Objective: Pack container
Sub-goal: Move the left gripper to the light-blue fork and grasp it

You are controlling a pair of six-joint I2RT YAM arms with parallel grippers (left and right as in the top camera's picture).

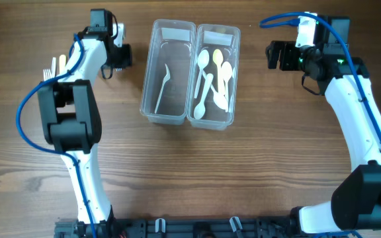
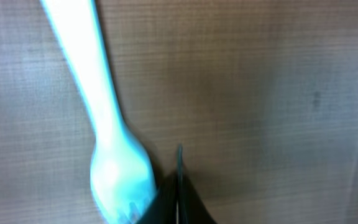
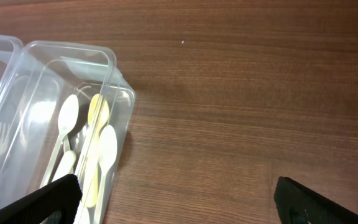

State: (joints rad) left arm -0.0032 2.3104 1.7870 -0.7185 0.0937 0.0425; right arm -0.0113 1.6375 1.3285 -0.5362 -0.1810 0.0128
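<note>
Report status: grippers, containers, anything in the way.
Left gripper shut beside white fork on table. Right gripper open, empty, near spoon container. Other container holds single fork. Nothing blocking.

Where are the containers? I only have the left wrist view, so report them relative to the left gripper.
Observer: The left container stands just right of the left gripper, with the right container close beside it on the far side.
Operator: Give me the contents.
Observer: The left container holds a single white fork; the right one holds several spoons, one of them yellow.
Operator: Report the right gripper.
Observer: The right gripper is open and empty, out to the right of the right container.
</note>
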